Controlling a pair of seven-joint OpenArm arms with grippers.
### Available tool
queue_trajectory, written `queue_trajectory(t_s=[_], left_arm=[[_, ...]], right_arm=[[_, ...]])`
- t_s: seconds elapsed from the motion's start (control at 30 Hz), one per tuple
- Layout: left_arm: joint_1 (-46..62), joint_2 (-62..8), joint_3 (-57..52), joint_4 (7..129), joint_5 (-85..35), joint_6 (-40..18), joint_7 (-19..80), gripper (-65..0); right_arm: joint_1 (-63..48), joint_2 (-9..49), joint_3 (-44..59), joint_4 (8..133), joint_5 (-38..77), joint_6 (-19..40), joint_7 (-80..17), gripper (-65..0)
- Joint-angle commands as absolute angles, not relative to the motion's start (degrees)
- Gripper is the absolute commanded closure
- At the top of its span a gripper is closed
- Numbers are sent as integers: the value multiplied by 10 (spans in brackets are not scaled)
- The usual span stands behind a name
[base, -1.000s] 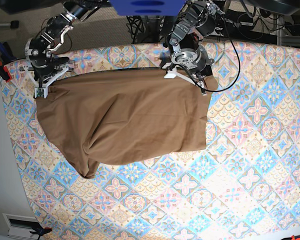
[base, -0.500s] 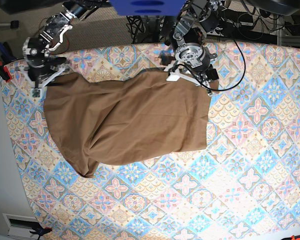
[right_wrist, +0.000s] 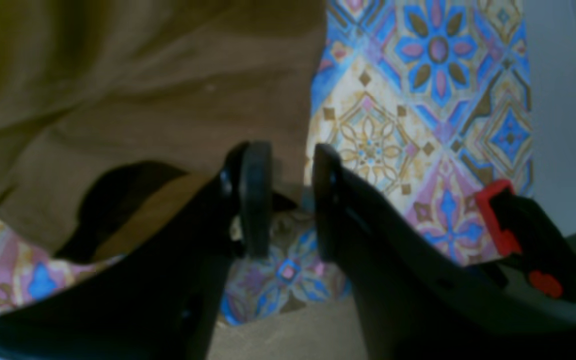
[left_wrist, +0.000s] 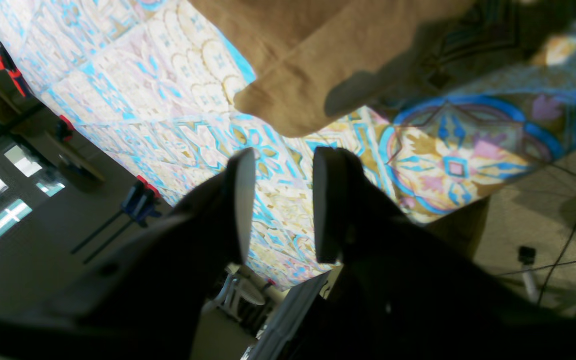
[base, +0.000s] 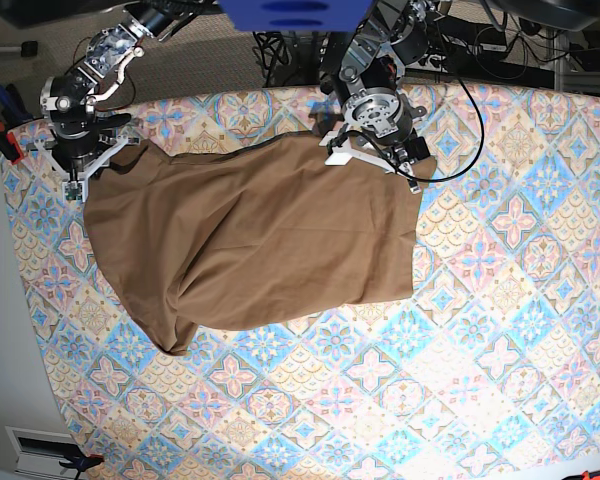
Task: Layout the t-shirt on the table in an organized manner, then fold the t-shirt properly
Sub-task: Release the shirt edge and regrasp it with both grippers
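The tan-brown t-shirt (base: 260, 240) lies spread on the patterned table (base: 500, 300), its lower left corner bunched into a point. My left gripper (base: 373, 165) hovers over the shirt's upper right edge. In the left wrist view it (left_wrist: 280, 205) stands open and empty, a shirt corner (left_wrist: 308, 85) lying just beyond the fingertips. My right gripper (base: 92, 162) is at the shirt's upper left corner. The right wrist view shows it (right_wrist: 290, 205) open, with the cloth edge (right_wrist: 168, 100) behind its left finger (right_wrist: 255, 200) and nothing between the pads.
Red clamps (base: 5, 140) hold the table covering at the left edge, one close beside my right gripper (right_wrist: 498, 210). Cables and arm bases (base: 380, 40) crowd the far table edge. Bare patterned table (left_wrist: 168, 100) stretches right of and in front of the shirt.
Both grippers have opened and let go of the shirt's top edge. The edge, stretched straight before, has dropped slack onto the table, and both arms have drawn back slightly.
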State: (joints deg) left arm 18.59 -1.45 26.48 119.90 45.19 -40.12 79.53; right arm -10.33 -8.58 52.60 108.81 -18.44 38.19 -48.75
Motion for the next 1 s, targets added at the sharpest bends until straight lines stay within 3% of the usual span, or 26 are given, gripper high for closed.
queue_trajectory(t_s=[0.0,0.2,0.33,0.5,0.73,0.97], left_arm=[[185,-9,262,1213,462,-400,794,-180],[182,90,193,1211,461,-400,676,-183],[163,90,154,1207,455,-400,650,-186],[132,90,107,1206,420,-400,699,-186],[102,80,-37,1202,352,-400,700,-187],[105,22,-61,1176,294,-400,701,-187]], right_arm=[[-98,-81,527,1099,-180,383,-478,-137],[-65,-80,526,1096,-179,383,-384,-141],[-12,-80,525,1081,-181,383,-333,-153],[35,-37,525,1007,-182,383,-335,-277],[42,36,525,897,-181,383,-334,-267],[90,61,524,802,-180,383,-327,-267]])
